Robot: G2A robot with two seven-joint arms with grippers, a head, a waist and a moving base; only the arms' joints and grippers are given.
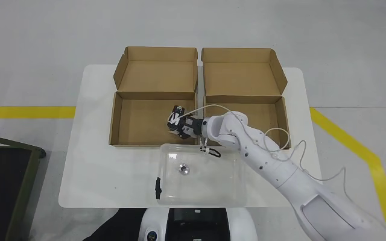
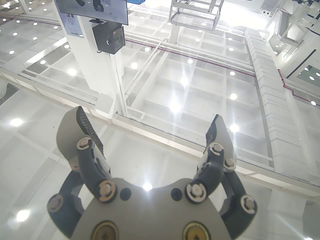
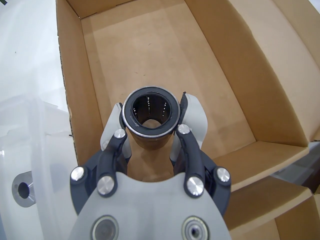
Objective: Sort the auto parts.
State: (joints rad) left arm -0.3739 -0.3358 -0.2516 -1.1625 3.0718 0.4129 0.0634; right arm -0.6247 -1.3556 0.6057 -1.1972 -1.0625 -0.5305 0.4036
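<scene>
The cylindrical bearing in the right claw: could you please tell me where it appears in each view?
Top view: bearing in the right claw over the left cardboard box.
Right wrist view: centre, gripped over that box's floor.
Left wrist view: faces the ceiling; left claw open.
Shared landmark: the left cardboard box.

Bright, even light; ceiling lamps [image 2: 184, 81] flare, shadows seemingly faint

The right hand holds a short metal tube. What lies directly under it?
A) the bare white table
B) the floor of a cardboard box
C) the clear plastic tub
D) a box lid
B: the right hand grips the metal tube over the brown floor of a cardboard box; the clear tub is beside the box.
</scene>
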